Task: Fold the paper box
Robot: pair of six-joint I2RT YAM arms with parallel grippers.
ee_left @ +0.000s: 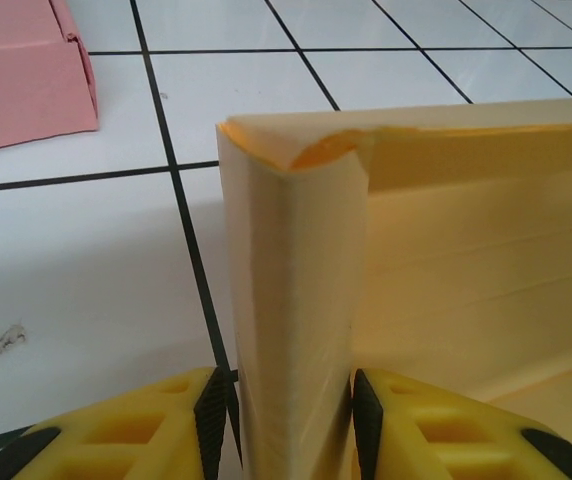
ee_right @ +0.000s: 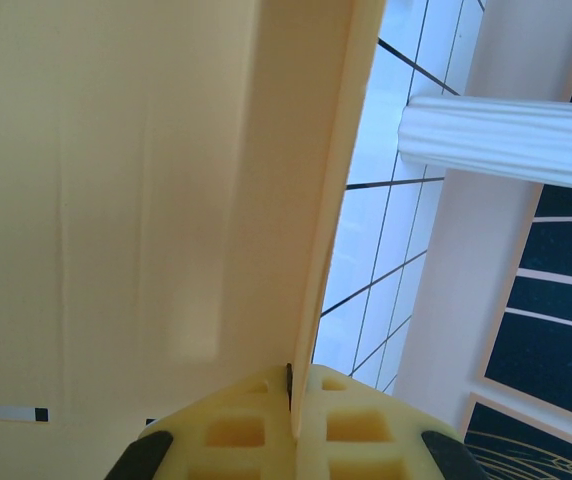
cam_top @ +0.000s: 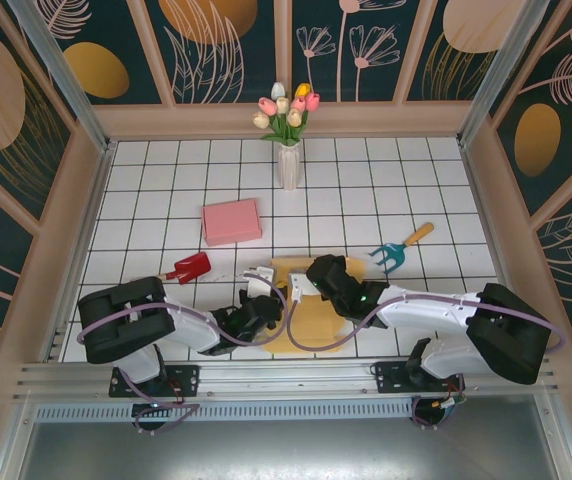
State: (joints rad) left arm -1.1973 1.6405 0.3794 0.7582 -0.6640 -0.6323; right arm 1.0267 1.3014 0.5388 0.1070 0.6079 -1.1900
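The yellow paper box (cam_top: 311, 318) lies partly folded on the tiles between the two arms. In the left wrist view its folded upright corner wall (ee_left: 296, 280) stands between the jaws of my left gripper (ee_left: 291, 400). The jaws are open: the left pad (ee_left: 211, 405) stands clear of the paper and the right pad sits close against it. My right gripper (ee_right: 291, 385) is shut on the thin edge of another box wall (ee_right: 146, 200), which rises away from the jaws. From above, the left gripper (cam_top: 269, 298) and right gripper (cam_top: 316, 272) meet at the box's far left part.
A pink box (cam_top: 231, 221) lies behind the yellow one, also to the upper left of the left gripper (ee_left: 21, 80). A white vase of tulips (cam_top: 288, 165) stands at the back. A red scoop (cam_top: 188, 267) lies left, a teal garden fork (cam_top: 398, 252) right.
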